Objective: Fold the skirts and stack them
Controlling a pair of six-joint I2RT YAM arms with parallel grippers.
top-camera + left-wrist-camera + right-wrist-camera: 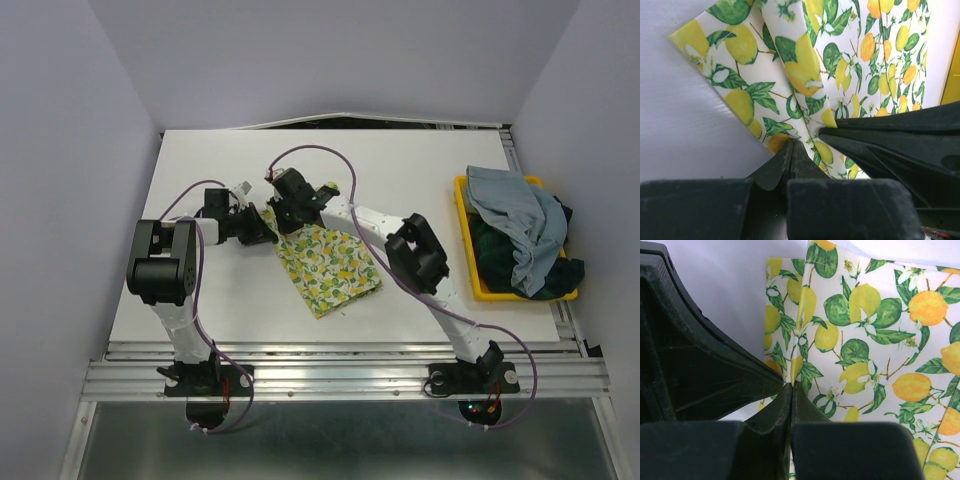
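Observation:
The lemon-print skirt [328, 265] lies partly folded on the white table, mid-centre. My left gripper [268, 228] is shut on its upper left corner; in the left wrist view its jaws [791, 145] pinch the cloth [805, 65]. My right gripper [288, 222] is shut on the same upper edge just beside it; its jaws [791, 387] clamp a fold of the print [865, 335]. The light blue-grey skirt [520, 225] lies crumpled over the dark plaid skirt [500, 255] in the yellow tray [468, 250] at the right.
The two grippers are close together, nearly touching; each shows in the other's wrist view. The table's back edge has a dark gap [380, 122]. The metal rail [340, 375] runs along the near edge.

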